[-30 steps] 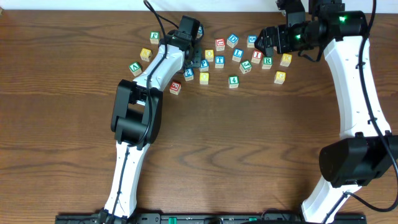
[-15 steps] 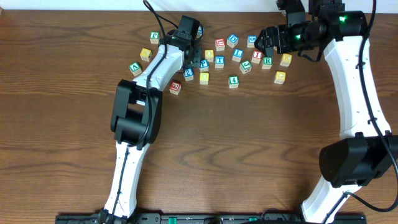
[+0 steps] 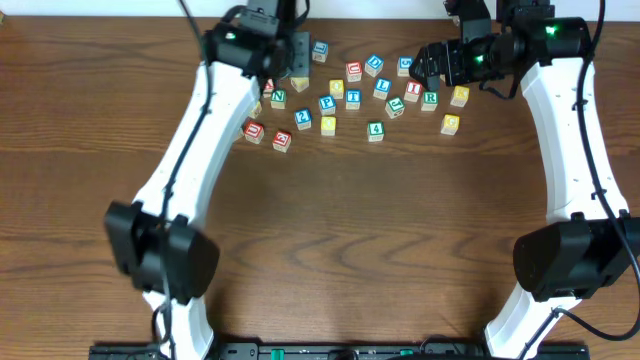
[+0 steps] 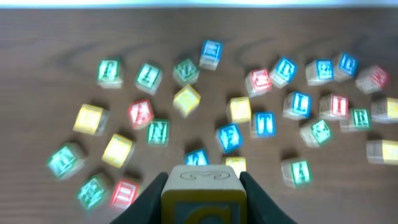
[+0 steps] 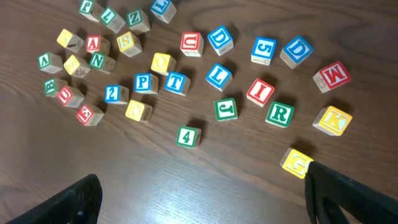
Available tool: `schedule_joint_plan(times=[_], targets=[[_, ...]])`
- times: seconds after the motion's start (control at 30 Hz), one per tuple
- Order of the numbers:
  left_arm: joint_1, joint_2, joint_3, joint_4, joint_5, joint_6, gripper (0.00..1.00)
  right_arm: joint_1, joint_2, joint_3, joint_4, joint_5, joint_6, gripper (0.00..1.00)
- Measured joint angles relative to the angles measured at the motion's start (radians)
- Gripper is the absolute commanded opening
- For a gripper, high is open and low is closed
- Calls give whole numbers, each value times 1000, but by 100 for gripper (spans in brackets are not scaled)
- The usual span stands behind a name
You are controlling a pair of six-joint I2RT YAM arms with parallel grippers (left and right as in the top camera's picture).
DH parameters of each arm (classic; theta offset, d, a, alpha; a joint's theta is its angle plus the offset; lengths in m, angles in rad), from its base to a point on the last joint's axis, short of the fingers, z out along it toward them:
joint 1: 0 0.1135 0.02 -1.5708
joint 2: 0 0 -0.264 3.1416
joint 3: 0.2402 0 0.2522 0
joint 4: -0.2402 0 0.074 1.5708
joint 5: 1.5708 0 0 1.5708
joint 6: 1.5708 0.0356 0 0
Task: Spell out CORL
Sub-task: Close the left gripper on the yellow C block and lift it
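My left gripper is shut on a wooden block with a yellow frame and a blue face. Its rounded yellow letter is cut off and unreadable. The gripper is raised high over the left of the block cluster. Lettered blocks lie scattered below: a green R, a blue L, a second blue L, a red U or C and a yellow Q. My right gripper is open and empty, hovering above the right of the cluster.
Several other blocks lie around: yellow G, yellow K, red W, green 4, red I. Bare wooden table stretches in front of the cluster.
My left arm has risen from low among the blocks, now holding a block up high. My right arm has not moved.
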Motion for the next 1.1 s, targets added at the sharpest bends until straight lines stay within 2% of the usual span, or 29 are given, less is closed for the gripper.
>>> schedule_joint_plan(times=[0.33,0.43,0.53,0.73,1.1], targets=[[0,-84,-6,-420,0,-93,27,0,0,0,0,0,0,99],[-6,-85,-35,-456,0,-111,27,0,0,0,1,0,0,99],[-32,-86,-142,-455,0,-135,27,0,0,0,1,0,0,99],[-99,-87,-362,-305,1,-175,27,0,0,0,1,0,0,99],[-146,-91,-709,224,0,-232,27,0,0,1,1,0,0,99]])
